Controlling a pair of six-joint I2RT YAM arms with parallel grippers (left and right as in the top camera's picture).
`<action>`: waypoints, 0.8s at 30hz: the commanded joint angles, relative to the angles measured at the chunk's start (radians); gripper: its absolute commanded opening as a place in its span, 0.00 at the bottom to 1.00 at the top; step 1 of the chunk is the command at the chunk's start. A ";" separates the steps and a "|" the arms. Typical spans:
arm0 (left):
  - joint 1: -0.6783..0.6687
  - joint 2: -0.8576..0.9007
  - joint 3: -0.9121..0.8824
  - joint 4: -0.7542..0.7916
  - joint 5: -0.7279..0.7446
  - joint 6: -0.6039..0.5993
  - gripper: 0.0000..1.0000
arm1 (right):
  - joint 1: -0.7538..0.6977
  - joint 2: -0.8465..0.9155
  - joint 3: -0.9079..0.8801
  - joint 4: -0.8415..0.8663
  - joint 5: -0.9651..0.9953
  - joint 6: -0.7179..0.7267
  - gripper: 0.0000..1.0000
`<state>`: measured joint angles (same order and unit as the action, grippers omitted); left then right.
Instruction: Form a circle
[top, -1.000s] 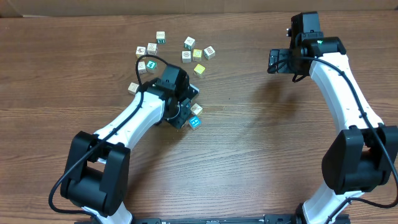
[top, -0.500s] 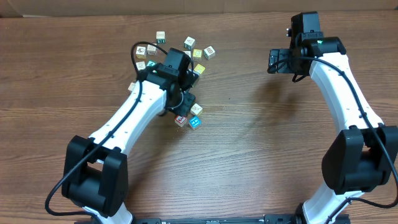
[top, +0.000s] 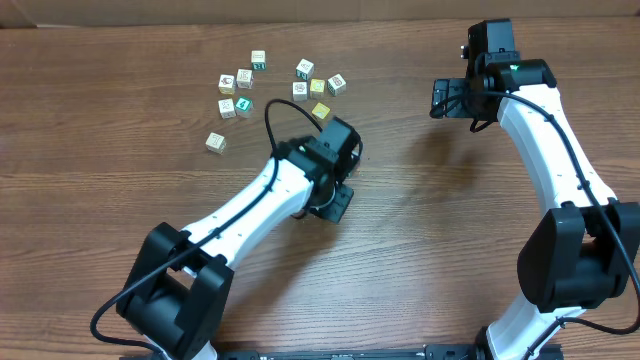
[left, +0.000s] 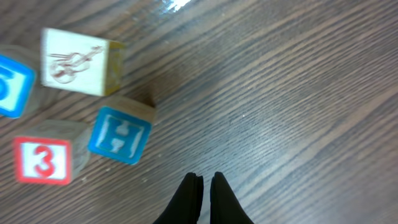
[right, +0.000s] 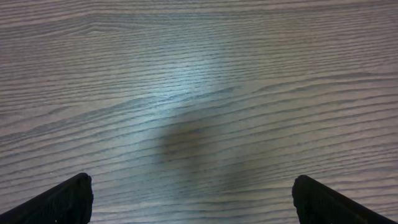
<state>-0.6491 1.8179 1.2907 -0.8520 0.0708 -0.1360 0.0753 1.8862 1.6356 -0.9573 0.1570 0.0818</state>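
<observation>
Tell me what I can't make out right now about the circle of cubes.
Left wrist: the circle runs off the left edge, which cuts one blue cube; its full shape is unclear.
Overhead: the circle is hidden under the left arm.
Overhead: prints on the loose cubes are too small to read.
Right wrist: only bare table, no cubes.

Two arms (top: 250, 205) are leaning over one table (top: 420, 270). Eleven loose cubes (top: 215, 142) are lying scattered at its far side, two yellow cubes (top: 317, 86) and one teal cube (top: 243, 103) among them. The left wrist camera is showing four more: two blue cubes (left: 120, 134), one red cube (left: 42, 160), one cream cube (left: 78, 61).
</observation>
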 joint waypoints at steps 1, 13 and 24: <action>-0.022 0.007 -0.048 0.044 -0.065 -0.027 0.04 | 0.001 -0.014 0.008 0.005 -0.001 0.003 1.00; -0.027 0.021 -0.078 0.098 -0.133 0.039 0.04 | 0.001 -0.014 0.008 0.005 -0.001 0.003 1.00; -0.027 0.076 -0.078 0.105 -0.132 0.048 0.04 | 0.001 -0.014 0.008 0.006 -0.001 0.003 1.00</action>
<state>-0.6743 1.8793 1.2224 -0.7540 -0.0429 -0.1192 0.0753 1.8862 1.6356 -0.9573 0.1566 0.0818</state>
